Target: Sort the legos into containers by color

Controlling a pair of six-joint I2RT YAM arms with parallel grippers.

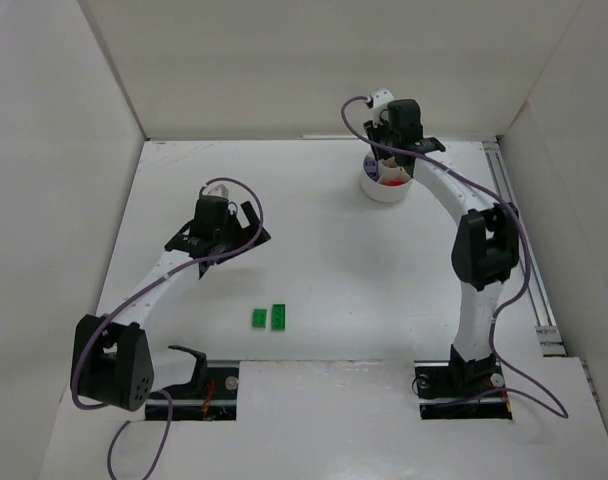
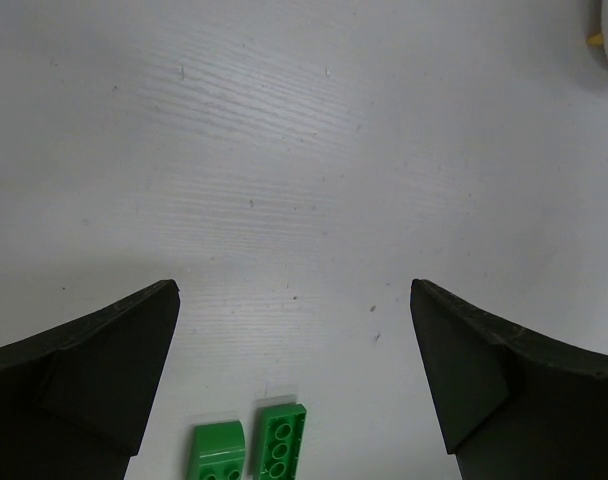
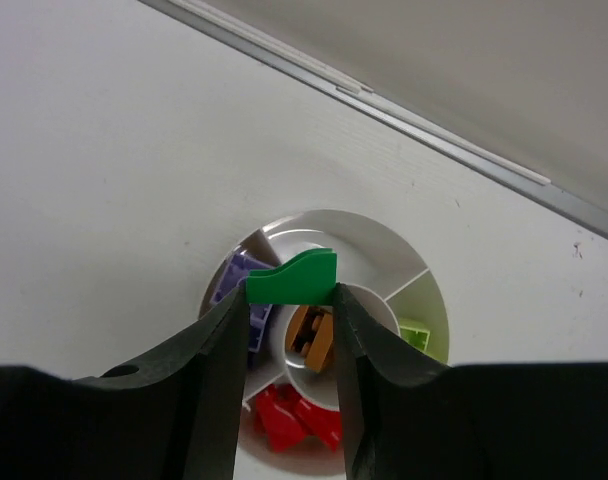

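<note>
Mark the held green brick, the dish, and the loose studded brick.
held green brick [image 3: 292, 278]: right wrist view, front face.
dish [image 3: 369, 245]: right wrist view, far wall.
loose studded brick [image 2: 281, 440]: left wrist view, studded top.

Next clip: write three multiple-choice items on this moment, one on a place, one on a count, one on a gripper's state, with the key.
1. Where does the orange-brown lego lie?
A. in the dish's central cup
B. in a wedge compartment
C. between gripper fingers

2. How many green legos lie on the table?
A. one
B. two
C. four

3. What state is the right gripper in?
A. open and empty
B. shut on a green lego
C. shut on a red lego

Key:
1 A: the right wrist view shows it inside the round middle cup.
2 B: a pair lies side by side.
3 B: its fingers pinch the green piece above the dish.
</note>
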